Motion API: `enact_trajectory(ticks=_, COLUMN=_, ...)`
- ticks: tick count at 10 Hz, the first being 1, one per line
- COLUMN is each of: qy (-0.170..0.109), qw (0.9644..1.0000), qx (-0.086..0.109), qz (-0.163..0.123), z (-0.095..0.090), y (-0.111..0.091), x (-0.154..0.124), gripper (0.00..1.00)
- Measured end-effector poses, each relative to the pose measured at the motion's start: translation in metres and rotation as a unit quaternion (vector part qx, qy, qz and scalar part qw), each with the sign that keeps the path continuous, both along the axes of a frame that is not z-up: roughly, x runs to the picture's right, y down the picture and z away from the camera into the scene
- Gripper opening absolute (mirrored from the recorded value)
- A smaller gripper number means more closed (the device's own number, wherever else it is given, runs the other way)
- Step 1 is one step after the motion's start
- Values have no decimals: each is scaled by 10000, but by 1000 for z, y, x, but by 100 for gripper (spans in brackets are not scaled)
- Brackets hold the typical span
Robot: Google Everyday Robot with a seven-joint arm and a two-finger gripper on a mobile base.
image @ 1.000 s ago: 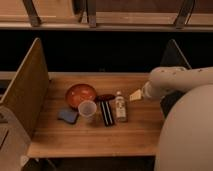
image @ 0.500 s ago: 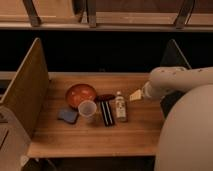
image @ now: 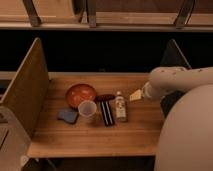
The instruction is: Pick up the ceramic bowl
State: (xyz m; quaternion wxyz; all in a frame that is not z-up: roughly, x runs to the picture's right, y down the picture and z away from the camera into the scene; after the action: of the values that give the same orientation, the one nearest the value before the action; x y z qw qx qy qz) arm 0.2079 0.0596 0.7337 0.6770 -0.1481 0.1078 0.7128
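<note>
The ceramic bowl [image: 80, 94] is round, shallow and glossy orange-red, and sits on the wooden table [image: 90, 135] left of centre. A small translucent whitish cup [image: 87, 110] stands just in front of it. A flat blue-grey pad [image: 67, 116] lies to the cup's left. My gripper [image: 135, 95] is at the end of the white arm on the right side of the table, well to the right of the bowl and holding nothing that I can see.
A small clear bottle [image: 120, 106] and a dark flat packet [image: 106, 113] lie between the bowl and the gripper. A dark red item [image: 105, 97] lies right of the bowl. Upright wooden panels [image: 25, 90] flank the table. My white body [image: 187, 135] fills the lower right.
</note>
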Motion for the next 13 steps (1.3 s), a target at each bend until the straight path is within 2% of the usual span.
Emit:
enact_trajectory(ticks=5, qy=-15, qw=10000, qx=11, qz=-56, z=0, y=-1, x=-1, gripper=80)
enact_trajectory(ticks=6, qy=-149, qw=9992, qx=68, qz=-359, z=4, y=-12, x=-17, gripper=80)
enact_trajectory(ticks=8, qy=-527, qw=9931, qx=157, qz=-1034, z=15, y=-33, x=-68, gripper=80)
enact_trajectory(ticks=10, qy=-879, qw=9823, qx=181, qz=-1646, z=33, y=-52, x=-122, gripper=80)
enact_trajectory(ticks=12, qy=-979, qw=9777, qx=230, qz=-1842, z=52, y=-68, x=-146, gripper=80)
enact_trajectory(ticks=13, qy=-996, qw=9771, qx=235, qz=-1867, z=56, y=-70, x=-151, gripper=80)
